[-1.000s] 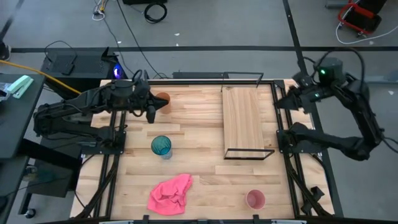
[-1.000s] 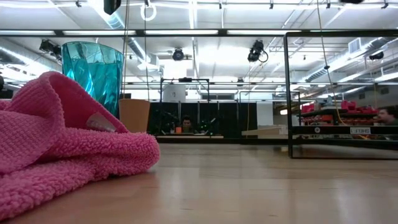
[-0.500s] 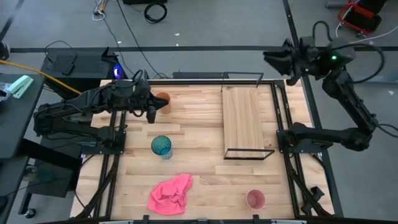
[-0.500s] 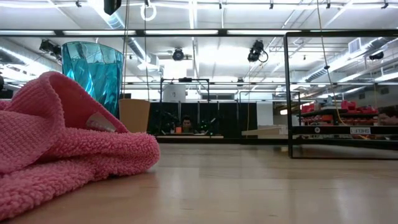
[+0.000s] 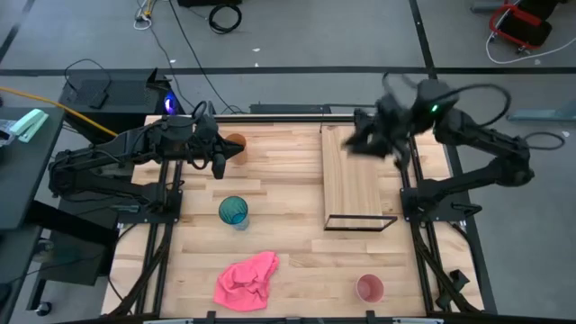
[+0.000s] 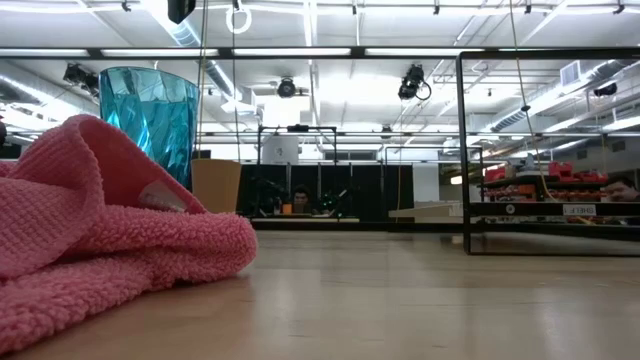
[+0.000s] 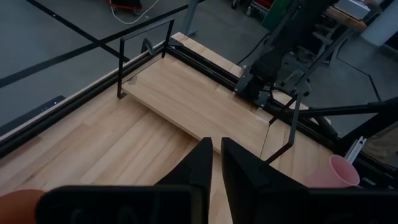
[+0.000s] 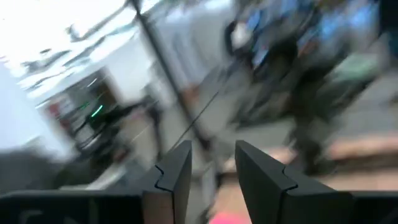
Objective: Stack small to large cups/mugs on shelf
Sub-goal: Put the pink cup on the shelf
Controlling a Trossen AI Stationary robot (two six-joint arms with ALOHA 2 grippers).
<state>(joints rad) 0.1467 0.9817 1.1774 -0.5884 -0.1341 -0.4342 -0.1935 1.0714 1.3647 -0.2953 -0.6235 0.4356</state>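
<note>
The orange tumbler [image 5: 236, 144] stands at the table's far left, right beside my left gripper [image 5: 219, 166], which is shut and empty; the cup's rim shows at the edge of the left wrist view [image 7: 18, 200]. The teal tumbler [image 5: 233, 211] stands upright left of centre. The pink tumbler [image 5: 370, 288] stands near the front edge on the right. The shelf [image 5: 351, 175], a pale board with a black wire frame, lies right of centre. My right gripper [image 5: 358, 137] hovers, blurred, above the shelf's far end, open and empty.
A crumpled pink cloth [image 5: 246, 279] lies near the front edge, close in front of the teal tumbler and filling the low view's left [image 6: 100, 240]. The shelf's wire frame [image 6: 465, 150] stands up at both short ends. Bare planks lie between the cloth and the pink tumbler.
My right arm has swung up from the table's right edge, then toward the table's left and down, and now hangs over the shelf's far end. My left arm and all three tumblers have kept still.
</note>
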